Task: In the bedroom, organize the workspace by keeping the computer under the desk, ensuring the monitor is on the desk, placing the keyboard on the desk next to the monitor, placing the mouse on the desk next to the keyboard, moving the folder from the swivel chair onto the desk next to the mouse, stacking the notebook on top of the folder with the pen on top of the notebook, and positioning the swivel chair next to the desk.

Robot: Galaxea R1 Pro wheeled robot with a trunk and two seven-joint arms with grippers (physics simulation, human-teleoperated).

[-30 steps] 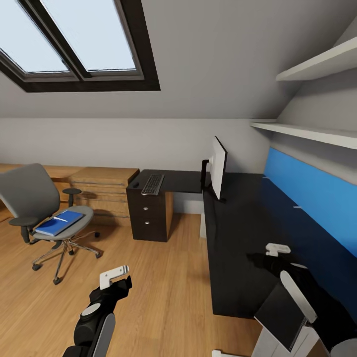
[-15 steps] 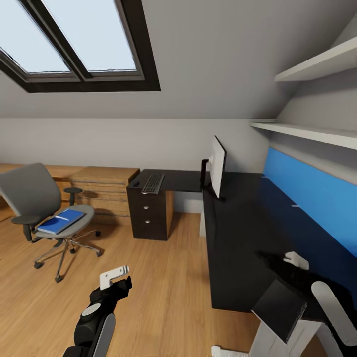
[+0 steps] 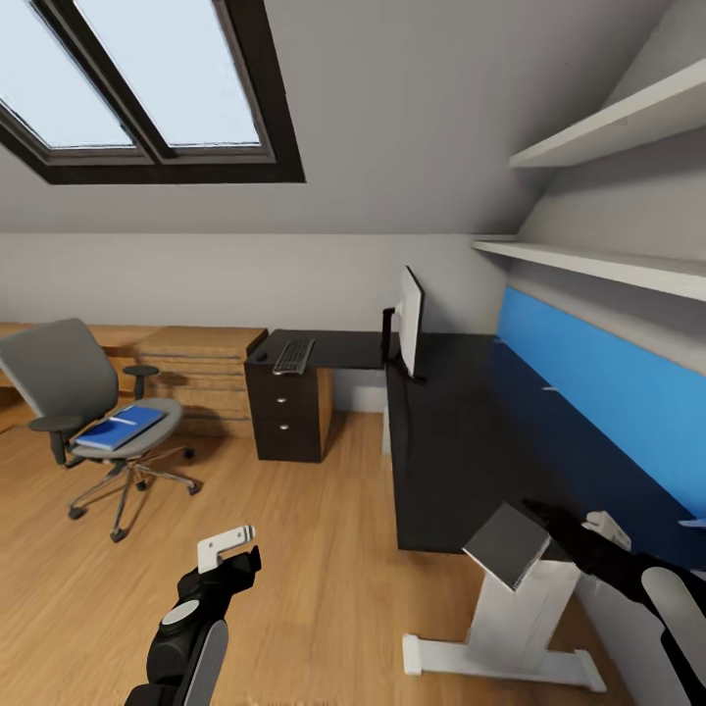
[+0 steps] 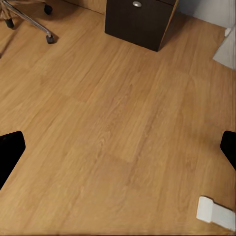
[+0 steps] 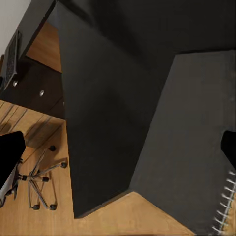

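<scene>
The notebook [image 3: 507, 545], dark-covered with a wire spiral along one side [image 5: 196, 147], lies on the table top at its near end, jutting out past the edge [image 3: 461, 431], over the table's white leg [image 3: 510, 628]. The right tool [image 3: 588, 529] is close to it, open and holding nothing; the right arm reaches in low from the side, forearm roughly level, just off the table's near edge.

The left tool [image 3: 227, 549] hangs over bare wooden floor [image 3: 314, 549], its fingers [image 4: 10, 152] spread wide and holding nothing, forearm pointing forward.

The monitor [image 3: 410, 322] stands upright on the table near the corner, edge-on to the head view. The keyboard [image 3: 293, 356] lies on the table's side wing above a drawer unit [image 3: 286, 412], with the small dark mouse [image 3: 260, 351] just beside it. The swivel chair [image 3: 88, 412] stands well apart on open floor, carrying the blue folder [image 3: 123, 428] with a pale pen [image 3: 123, 421] on top.

Open floor runs between chair and table. The table's long top is otherwise bare in front of the blue wall panel [image 3: 598, 392].
</scene>
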